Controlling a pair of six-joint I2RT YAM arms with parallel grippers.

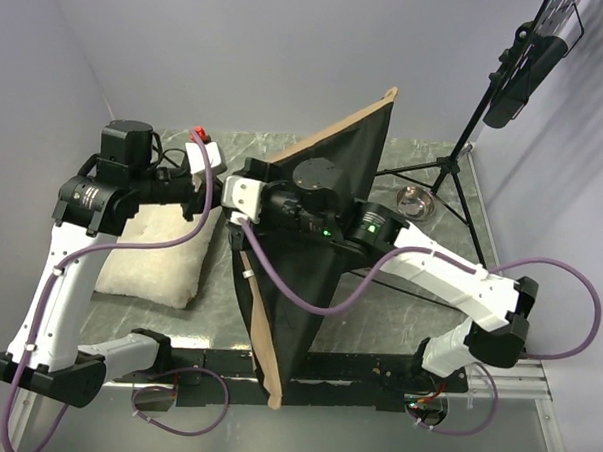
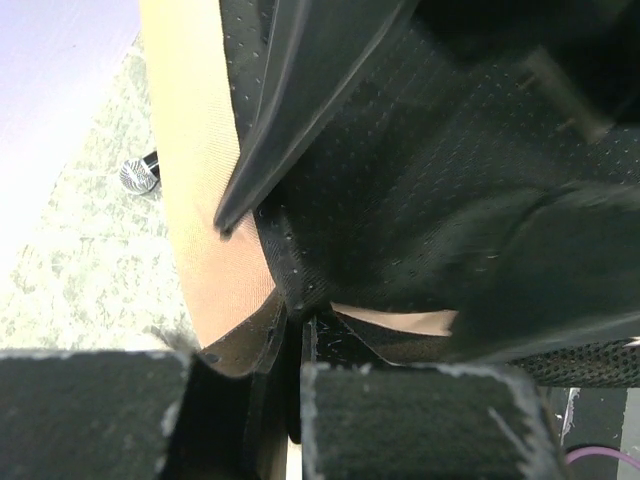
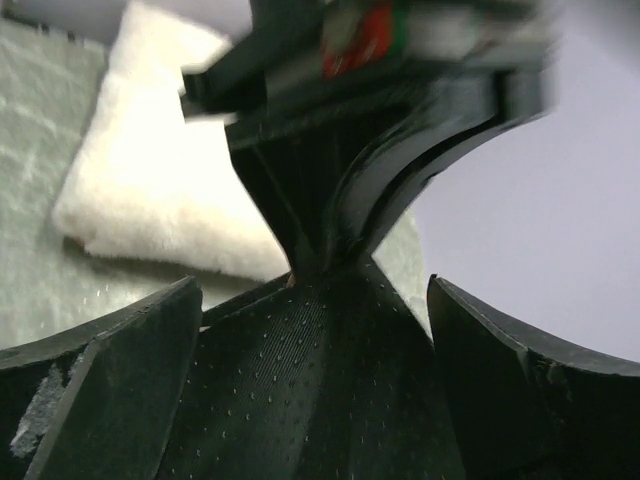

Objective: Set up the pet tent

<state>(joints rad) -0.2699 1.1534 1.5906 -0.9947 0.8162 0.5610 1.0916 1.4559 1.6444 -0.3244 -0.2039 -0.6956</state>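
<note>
Left end effector (image 2: pixel 250 372) tight on pet tent (image 2: pixel 385 185) hem, wrist-view only; right end effector (image 3: pixel 315 390) spread.

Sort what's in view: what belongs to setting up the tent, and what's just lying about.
Job: tent; left hand, shut on the tent's edge; right hand, open, with the tent's black fabric between its fingers.
Lying about: pillow; bowl; tripod.
</note>
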